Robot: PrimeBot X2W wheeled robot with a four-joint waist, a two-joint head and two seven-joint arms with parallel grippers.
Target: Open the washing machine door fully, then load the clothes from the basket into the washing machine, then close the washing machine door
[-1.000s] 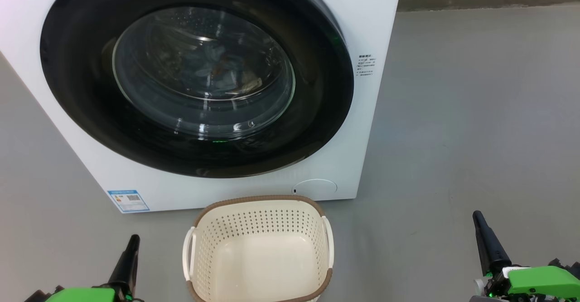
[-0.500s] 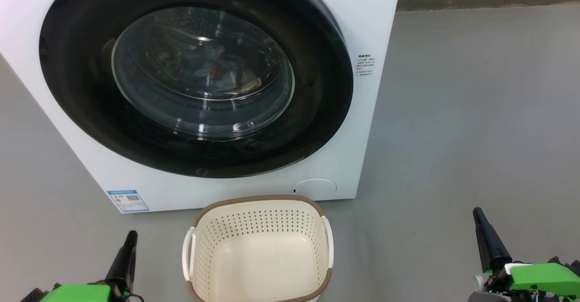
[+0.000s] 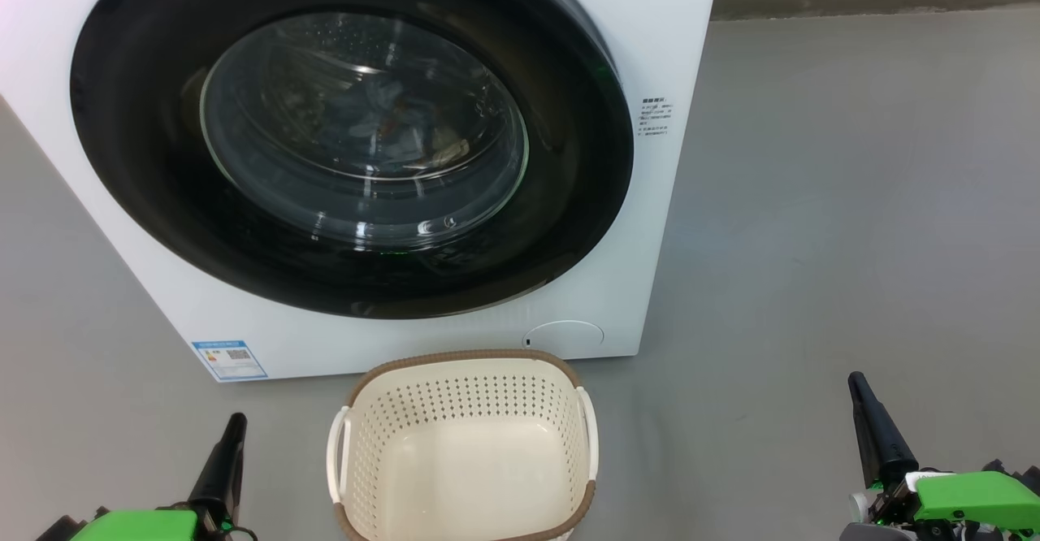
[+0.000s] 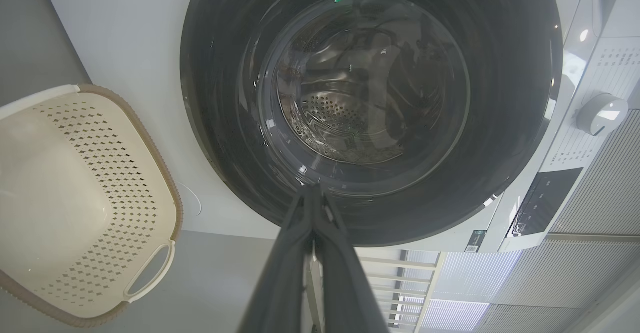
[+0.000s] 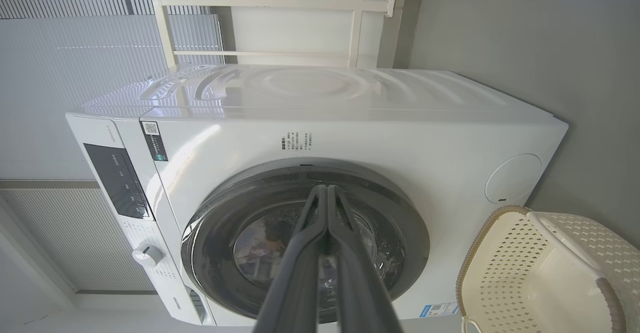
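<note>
The washing machine (image 3: 678, 45) takes up the upper left and middle of the head view, a big white box standing on a grey floor (image 3: 829, 200). Its round door (image 3: 569, 224) is closed flat against the front, the wide black rim ringing a bulging glass window. Through that glass, in the upper middle of the frame, the clothes (image 3: 382, 123) lie in the drum as a dim bluish heap with a spot of orange and a pale piece beside it. A blue label (image 3: 230, 360) sits on the machine's lower left corner. Just below the machine, at bottom centre, stands the basket (image 3: 463, 357), cream with a brown rim and its bare bottom in plain sight. The left hand (image 3: 236, 423) is at the lower left and the right hand (image 3: 856, 388) at the lower right, both well apart from the basket and the machine and touching nothing. In each wrist view the two dark fingers (image 4: 312, 208) (image 5: 326, 198) meet at the tips, so both hands are closed with nothing between them. A white knob (image 5: 147, 255) shows on the control panel at the right wrist view's lower left.
</note>
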